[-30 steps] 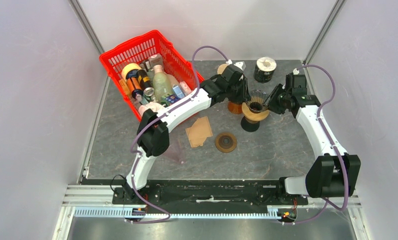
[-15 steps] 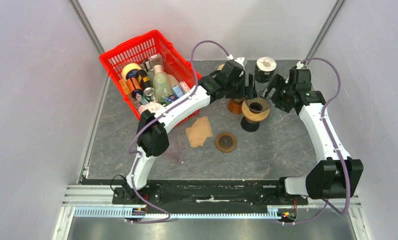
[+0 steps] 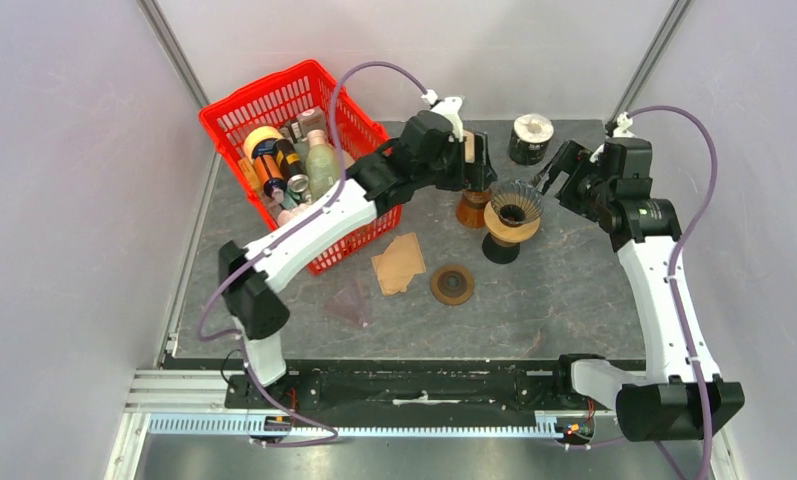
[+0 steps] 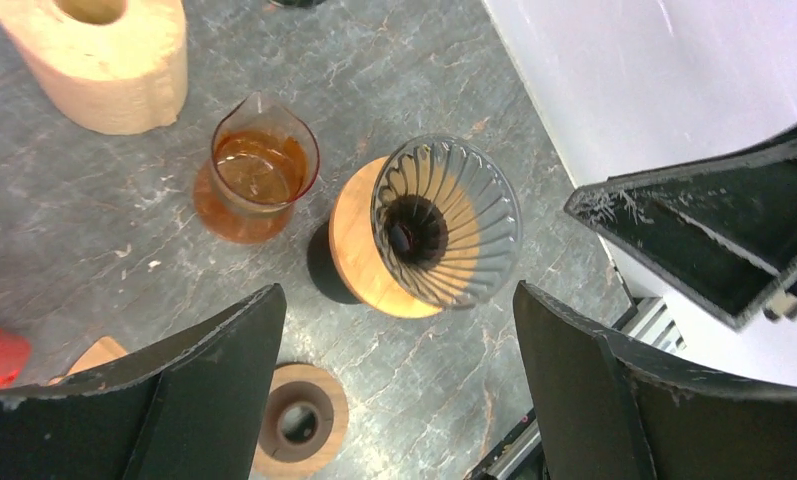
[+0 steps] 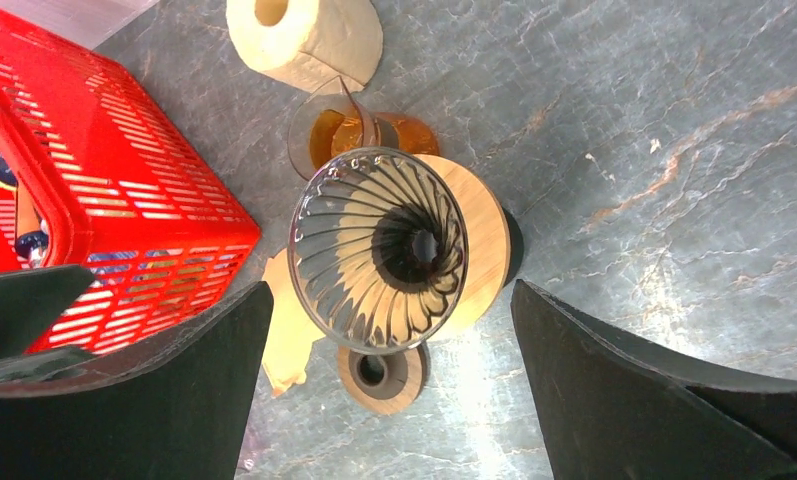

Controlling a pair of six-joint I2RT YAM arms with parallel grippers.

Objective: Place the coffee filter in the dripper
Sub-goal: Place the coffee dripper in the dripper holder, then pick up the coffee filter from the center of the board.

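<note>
The dripper, a ribbed glass cone on a wooden collar, stands upright mid-table; its cone holds nothing. The coffee filter, a flat tan paper, lies on the table to the dripper's front left, and part of it shows beside the basket. My left gripper hangs open above the dripper's back left, holding nothing. On the other side my right gripper hangs open and holds nothing, above and right of the dripper.
A red basket of bottles and cans stands at the back left. An amber glass carafe stands just off the dripper's back left, with a paper roll behind. A wooden ring, a black can and a clear plastic piece sit around.
Both grippers have opened wide and drawn up and away from the dripper, the left arm back-left, the right arm to the right. The dripper and filter have not moved.
</note>
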